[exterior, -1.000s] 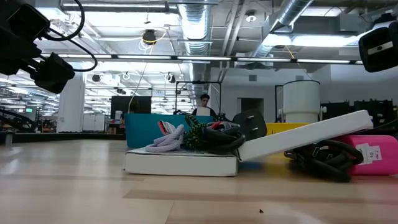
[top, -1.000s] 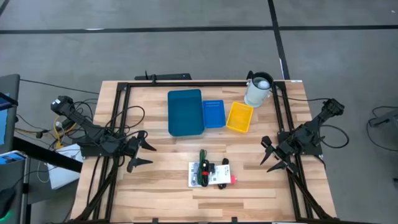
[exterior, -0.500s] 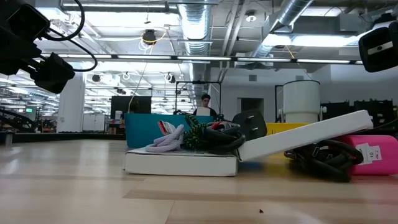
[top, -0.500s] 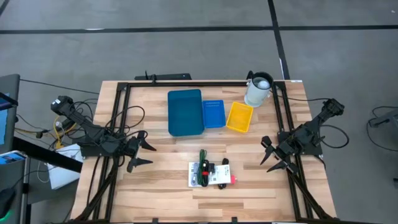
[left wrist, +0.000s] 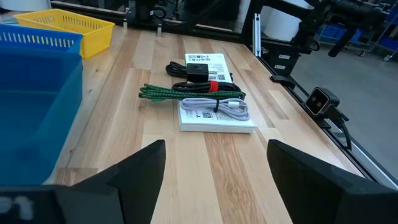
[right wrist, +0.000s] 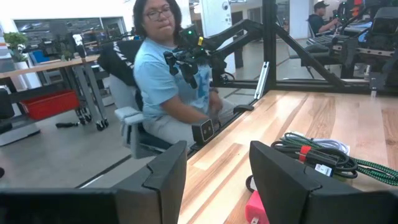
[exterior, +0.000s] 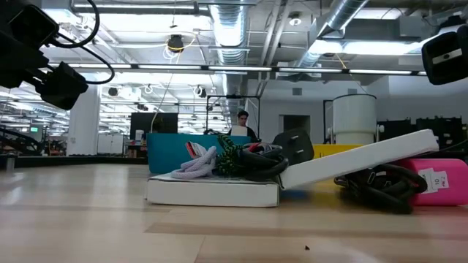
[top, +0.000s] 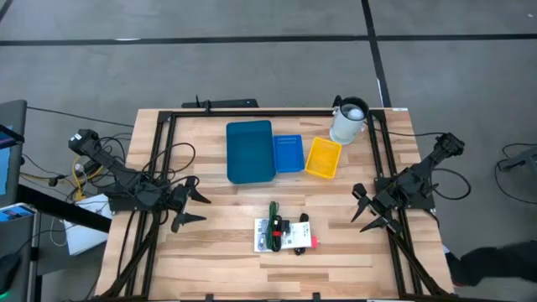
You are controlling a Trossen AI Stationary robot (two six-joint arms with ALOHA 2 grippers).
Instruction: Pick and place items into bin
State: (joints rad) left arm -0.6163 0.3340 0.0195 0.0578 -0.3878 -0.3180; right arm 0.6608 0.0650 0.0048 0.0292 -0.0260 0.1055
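Observation:
The items lie in one small pile (top: pixel 285 233) on the wooden table, near its near edge. Flat white printed packets (left wrist: pixel 214 117) lie on the wood, and one packet (exterior: pixel 358 162) leans tilted on its neighbour. A green-and-black braided cord (left wrist: pixel 180 93), black cables (left wrist: pixel 198 70) and a grey cable rest on top. A pink-red piece (exterior: pixel 439 179) lies at the pile's right end. My left gripper (top: pixel 204 208) hovers open to the left of the pile. My right gripper (top: pixel 355 205) hovers open to its right. The fingers of each hold nothing.
A large blue bin (top: pixel 250 151), a small blue bin (top: pixel 288 153) and a yellow bin (top: pixel 324 158) stand in a row behind the pile. A white jug (top: pixel 348 122) stands at the far right. A black frame (top: pixel 252 112) rims the table. A seated person (right wrist: pixel 165 81) is beyond the near edge.
Both arms have kept still and the pile has not moved. A dark shape has come into the high view on the floor off the table's near right corner.

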